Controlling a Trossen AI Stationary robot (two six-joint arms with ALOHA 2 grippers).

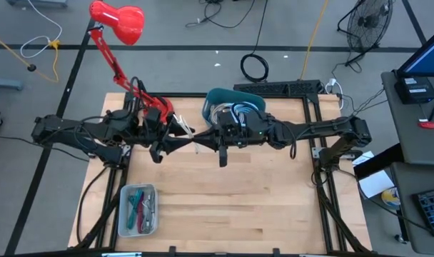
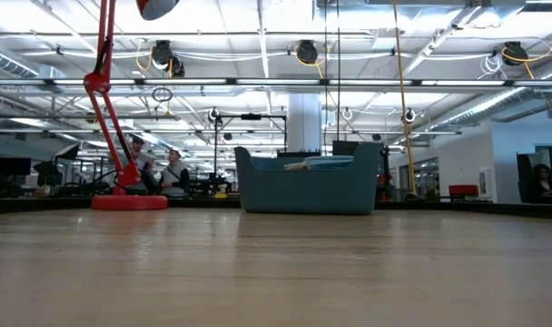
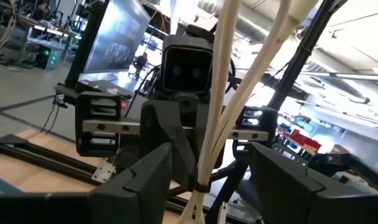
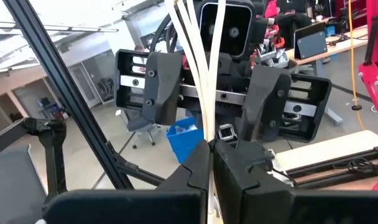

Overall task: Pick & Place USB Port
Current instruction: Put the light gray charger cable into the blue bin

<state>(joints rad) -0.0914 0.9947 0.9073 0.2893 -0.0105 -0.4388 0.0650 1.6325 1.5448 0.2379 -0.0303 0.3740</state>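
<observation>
Spanning the lower two-thirds of the high view: wooden table [image 1: 224, 207], pale planks, black frame rails along both sides.

Left arm [image 1: 74, 132], dark, reaching from the left edge to the centre of the frame. Its left gripper [image 3: 211, 155] stands about half open, with the fingers [image 3: 145, 183] apart; pale strands run through the gap between them, and nothing is clamped.

Right arm [image 1: 324, 130], dark, reaching from the right edge to meet the other arm at centre. Its right gripper [image 4: 211, 146] is fully closed, the two fingers pressed together and pinching the strands. The two grippers face each other, nearly tip to tip, above the table.

Red desk lamp [image 1: 117, 18], upper left of the high view, with its jointed stem running down to the table's back edge; its base shows at left in the low view.

Teal bin [image 1: 215, 96], upper centre at the table's back edge, holding light-coloured cables.

Clear tray [image 1: 124, 214], lower left of the table, holding small teal and red items too small to identify.

White USB cable [image 4: 198, 62], several thin strands in a bundle, held up off the table at centre frame by the right gripper. Whether a plug end shows cannot be told.
</observation>
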